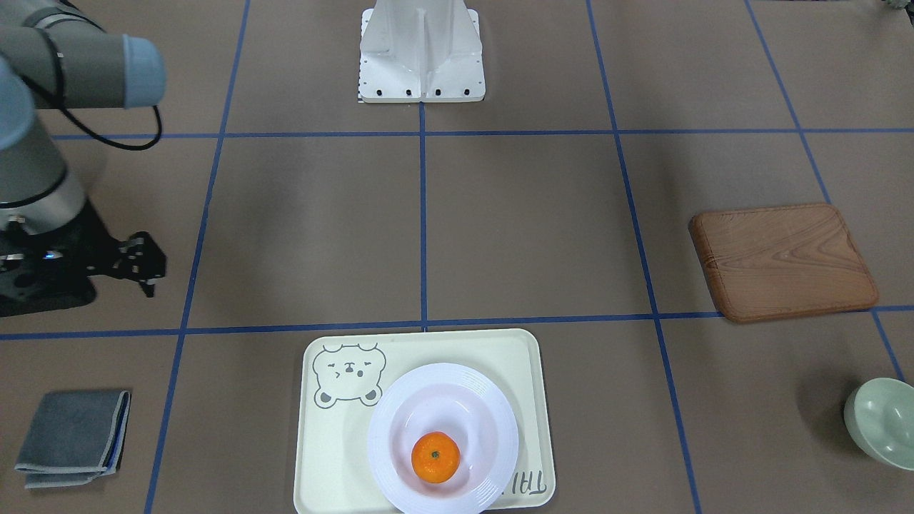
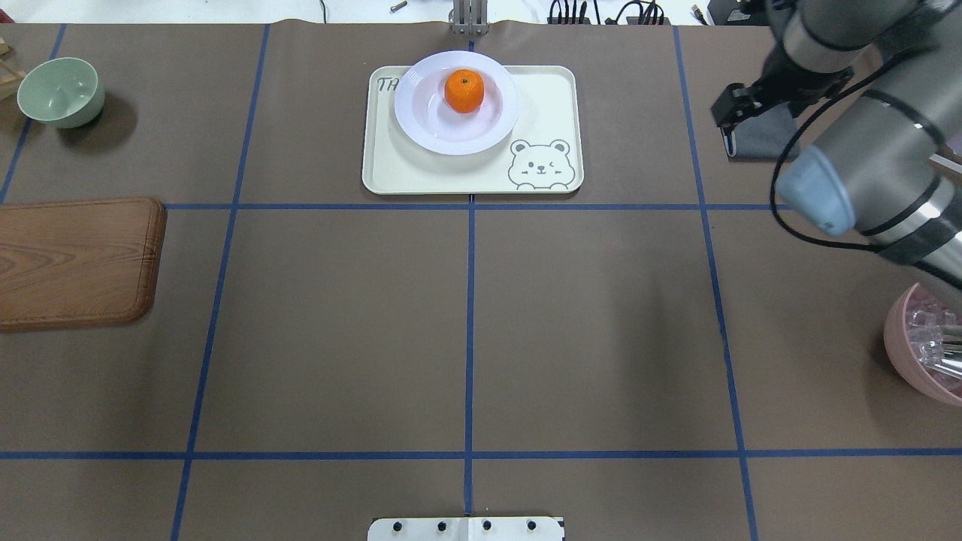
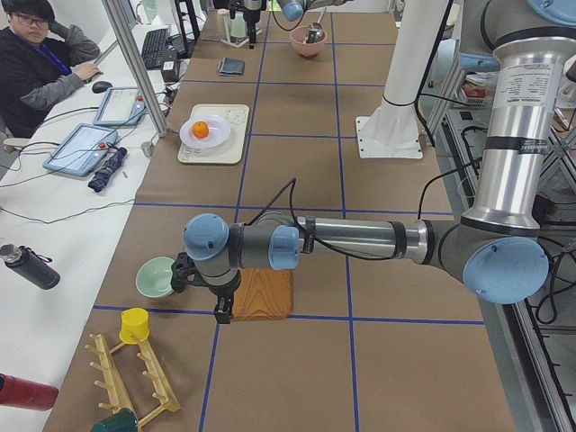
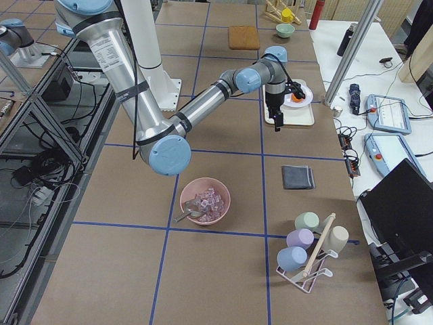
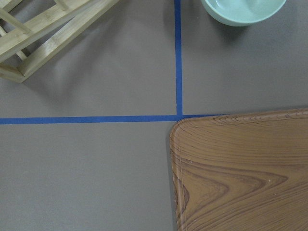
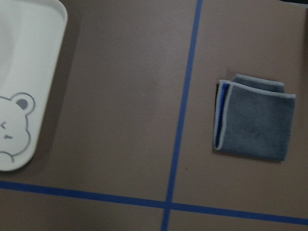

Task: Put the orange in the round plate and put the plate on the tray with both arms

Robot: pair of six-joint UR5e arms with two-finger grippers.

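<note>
orange (image 1: 435, 457) sits in round plate (image 1: 391, 428) on the tray (image 1: 321, 457).

We've got a brown counter (image 2: 338, 323) taped into blue squares. Sitting on it: the tray (image 2: 451, 174) mid edge across from the robot, wooden board (image 2: 75, 259) and green bowl (image 2: 60, 92) toward the left end, grey cloth (image 1: 71, 437) and pink bowl (image 2: 896, 342) toward the right.

Bright orange (image 1: 435, 457) with dark green stem spot; glossy white plate (image 1: 389, 428), ridged rim; pale cream tray (image 1: 328, 457), grey bear-face drawing and grey lettering; brown table (image 1: 535, 228), blue line grid; brown wood-grain board (image 1: 783, 260); pale green bowl (image 1: 882, 421); pink bowl (image 2: 900, 338); grey cloth (image 1: 73, 437), blue-and-white edge.
</note>
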